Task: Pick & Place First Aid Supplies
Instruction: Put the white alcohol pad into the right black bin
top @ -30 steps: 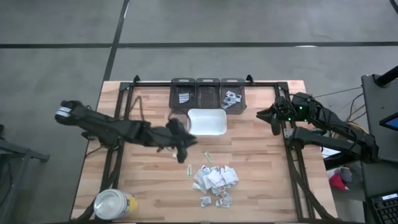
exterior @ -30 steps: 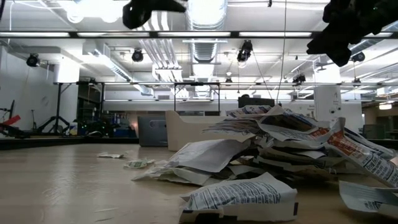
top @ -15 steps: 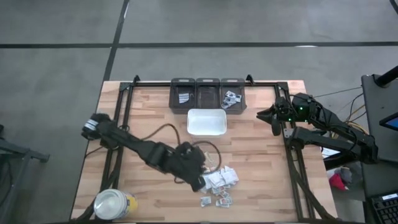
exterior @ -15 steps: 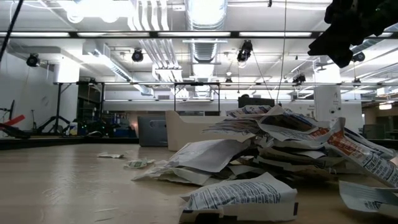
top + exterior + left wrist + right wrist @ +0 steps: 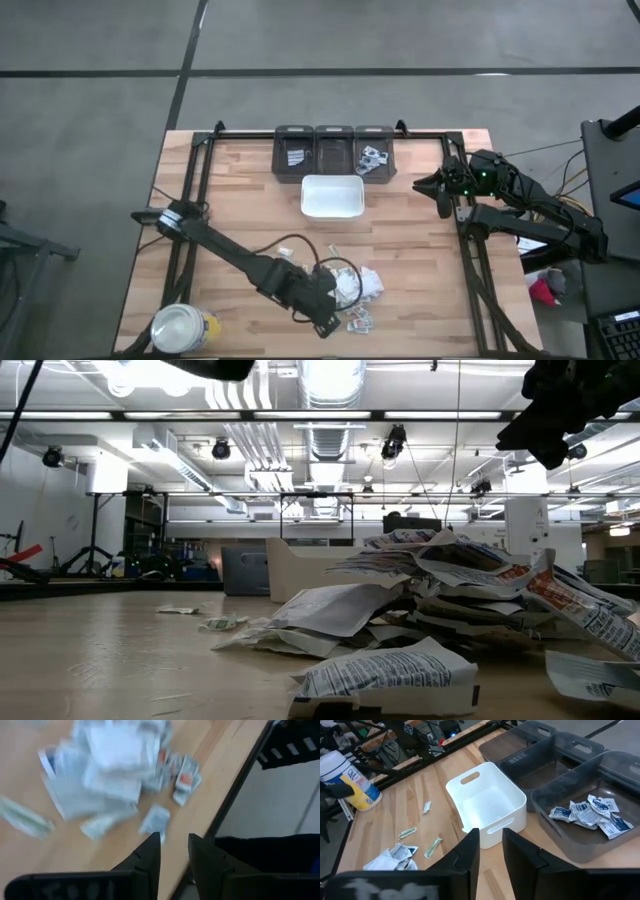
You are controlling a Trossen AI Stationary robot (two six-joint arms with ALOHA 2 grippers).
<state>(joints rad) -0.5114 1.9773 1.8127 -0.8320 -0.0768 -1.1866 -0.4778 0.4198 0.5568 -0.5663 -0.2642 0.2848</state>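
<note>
We see a wooden bench (image 5: 240, 190); the first aid supplies (image 5: 352, 290) lie heaped near its front edge, a few in a grey bin (image 5: 374, 152) behind the white tray (image 5: 332, 196); the left tool (image 5: 325, 322) hangs over the heap, fingers slightly apart, empty; the right tool (image 5: 424, 184) waits at the bench's right side, fingers slightly apart.

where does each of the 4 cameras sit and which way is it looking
High view: above the table, straight down; both arms show, left gripper at the packet pile.
Low view: table height, level across the pile toward the room; dark arm parts at top.
Left wrist: over the pile; own fingers show.
Right wrist: facing the white tray; own fingers show.
Shared: high and right wrist both see the tray.
</note>
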